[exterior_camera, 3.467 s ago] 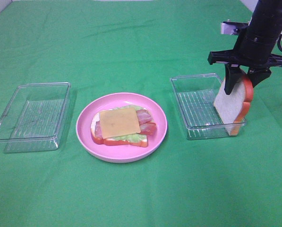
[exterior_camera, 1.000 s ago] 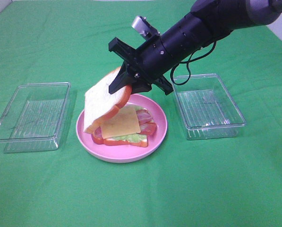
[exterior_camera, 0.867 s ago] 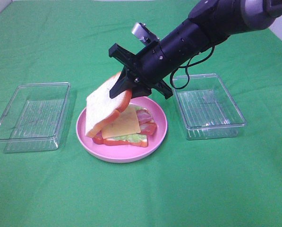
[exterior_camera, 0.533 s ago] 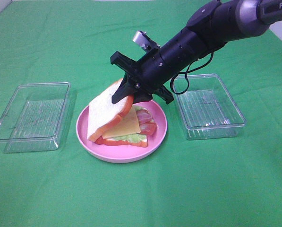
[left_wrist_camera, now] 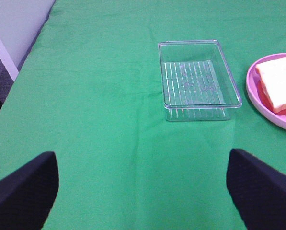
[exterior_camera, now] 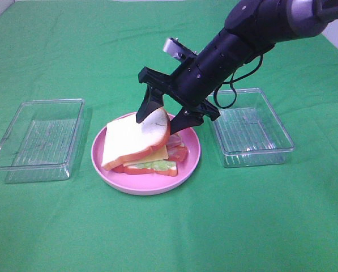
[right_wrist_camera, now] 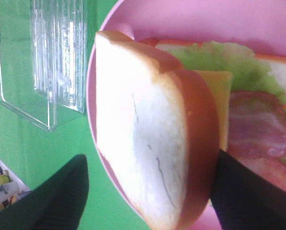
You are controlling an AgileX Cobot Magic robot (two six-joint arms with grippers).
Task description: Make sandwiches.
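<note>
The sandwich (exterior_camera: 143, 148) sat on a pink plate (exterior_camera: 188, 164) near the middle of the table (exterior_camera: 169, 226). Its top bread (exterior_camera: 132, 141) lay tilted on the cheese (right_wrist_camera: 219, 103), with lettuce (right_wrist_camera: 238, 67) and bacon (right_wrist_camera: 260, 127) showing. The right gripper (exterior_camera: 167, 113) had its jaws spread, one on each side of the bread's raised edge. The left gripper (left_wrist_camera: 145, 189) was wide apart and held nothing. A clear tray (exterior_camera: 37, 139) sat toward the left edge, and another tray (exterior_camera: 249, 127) sat right of the plate.
</note>
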